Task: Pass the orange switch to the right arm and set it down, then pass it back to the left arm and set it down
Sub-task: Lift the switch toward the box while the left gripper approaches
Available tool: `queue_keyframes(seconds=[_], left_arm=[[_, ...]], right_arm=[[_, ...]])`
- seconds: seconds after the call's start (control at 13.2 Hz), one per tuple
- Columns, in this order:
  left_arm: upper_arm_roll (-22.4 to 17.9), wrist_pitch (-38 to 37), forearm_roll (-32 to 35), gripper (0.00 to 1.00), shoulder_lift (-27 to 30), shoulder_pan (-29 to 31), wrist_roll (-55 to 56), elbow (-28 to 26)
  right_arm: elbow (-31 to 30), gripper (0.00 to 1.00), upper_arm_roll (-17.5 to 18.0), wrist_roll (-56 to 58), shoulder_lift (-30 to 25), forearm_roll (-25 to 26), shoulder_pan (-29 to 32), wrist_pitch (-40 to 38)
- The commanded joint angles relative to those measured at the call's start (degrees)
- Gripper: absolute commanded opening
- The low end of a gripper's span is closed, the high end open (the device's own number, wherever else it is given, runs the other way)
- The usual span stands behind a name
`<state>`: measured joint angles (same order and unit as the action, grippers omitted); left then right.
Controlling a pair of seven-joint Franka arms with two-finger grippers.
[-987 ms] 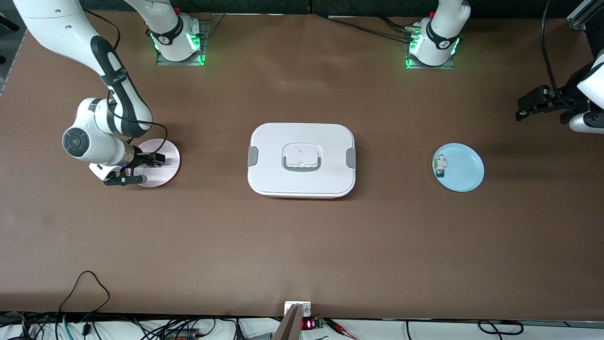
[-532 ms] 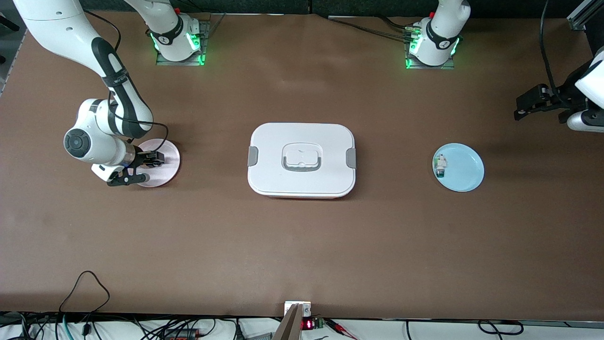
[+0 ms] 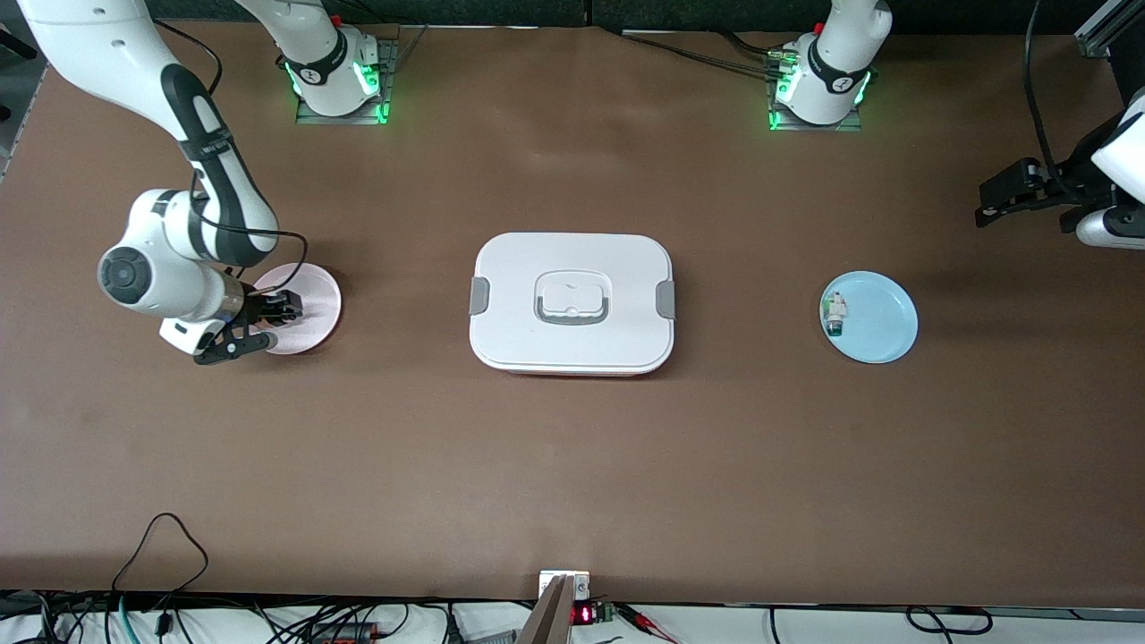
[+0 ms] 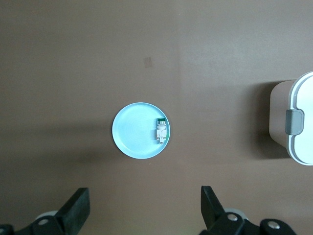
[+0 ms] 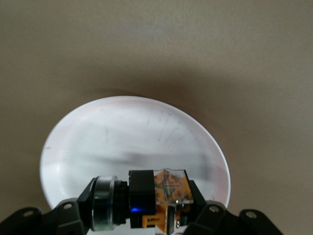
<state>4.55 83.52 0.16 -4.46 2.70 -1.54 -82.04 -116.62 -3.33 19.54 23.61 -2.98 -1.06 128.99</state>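
A: What colours are showing on the surface (image 3: pixel 572 465)?
B: It is looking plain brown. The box (image 3: pixel 572 268) is showing white, with grey clips, a grey handle and a red bottom edge.
A: And the plates?
B: One plate (image 3: pixel 318 291) is looking pale pink, the other (image 3: pixel 881 326) light blue. The switch (image 5: pixel 156 196) is showing black and orange.

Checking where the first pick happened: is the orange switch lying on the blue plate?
No, the blue plate holds only a white-and-green part; the orange switch sits in the right gripper over the pink plate.
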Motion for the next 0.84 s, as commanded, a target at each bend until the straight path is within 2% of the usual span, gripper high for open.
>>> queue_keyframes(seconds=[0.0,0.38,0.61,0.76], left_arm=[[-0.42,-0.47,-0.60,1.00,0.33,-0.06,-0.74,0.39],[-0.42,-0.47,-0.60,1.00,0.42,0.03,-0.74,0.39],[-0.42,-0.47,-0.60,1.00,0.33,0.03,-0.39,0.39],[-0.24,-0.55,-0.77,1.00,0.33,0.03,-0.31,0.39]], right_arm=[[5.07,0.26,0.61,1.72,-4.27,-5.87,0.27,-10.21],[14.47,0.23,1.48,1.81,-8.05,-6.52,-0.69,-20.60],[19.40,0.23,3.85,4.18,-11.03,-6.60,-1.92,-21.23],[21.60,0.23,3.86,4.71,-12.53,-8.87,-3.85,-20.97]])
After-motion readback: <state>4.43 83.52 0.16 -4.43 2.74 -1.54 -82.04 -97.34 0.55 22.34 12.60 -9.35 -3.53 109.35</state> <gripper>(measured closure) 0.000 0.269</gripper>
